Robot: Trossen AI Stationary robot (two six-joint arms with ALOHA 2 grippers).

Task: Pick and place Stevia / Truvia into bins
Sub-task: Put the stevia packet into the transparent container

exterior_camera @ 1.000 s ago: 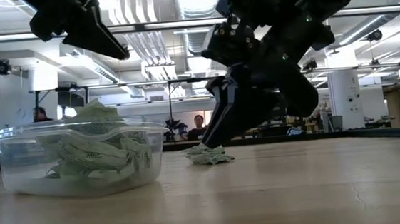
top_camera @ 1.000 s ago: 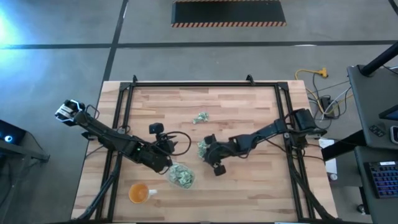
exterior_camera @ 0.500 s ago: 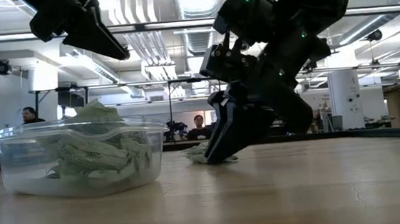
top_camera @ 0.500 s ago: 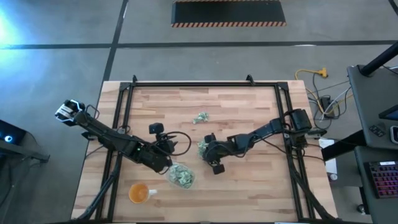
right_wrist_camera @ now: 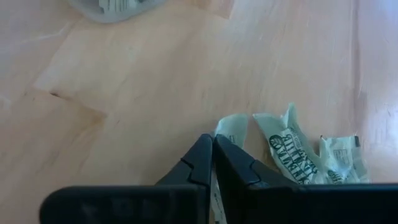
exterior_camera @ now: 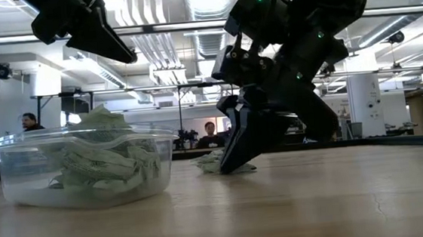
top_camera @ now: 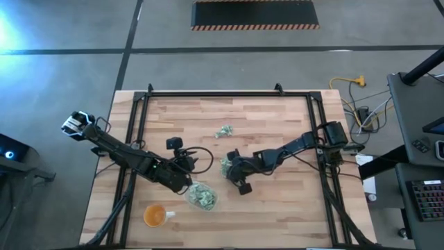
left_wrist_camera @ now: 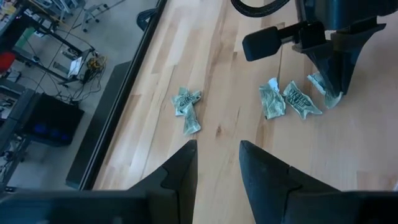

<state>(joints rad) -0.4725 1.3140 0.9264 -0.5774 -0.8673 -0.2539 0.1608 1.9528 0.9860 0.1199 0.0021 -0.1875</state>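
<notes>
Pale green and white Stevia packets lie flat on the wooden table in two small heaps: one near the middle (top_camera: 225,164) (right_wrist_camera: 292,149) and one farther back (top_camera: 223,131) (left_wrist_camera: 186,106). My right gripper (top_camera: 228,167) (right_wrist_camera: 212,154) is down at the middle heap, shut on one packet (right_wrist_camera: 231,127). The clear bin (top_camera: 201,196) (exterior_camera: 87,170) stands near the front, heaped with packets. My left gripper (top_camera: 186,182) (left_wrist_camera: 217,165) hangs behind the bin, open, with nothing between its fingers. My right gripper pinches the near edge of one packet (right_wrist_camera: 227,133) at its fingertips (left_wrist_camera: 336,93). The fingers slant down from the table's right side. The packet lies on the table at the edge of the heap, its other end sticking out past the tips.
An orange cup (top_camera: 154,216) stands at the front left, near the bin. A black frame (top_camera: 139,104) runs along the table's left, far and right sides. Bare wood lies in front of and to the right of my right gripper.
My right gripper has sunk slightly onto the middle heap and shut its fingers there. The packets and the bin lie as before.
</notes>
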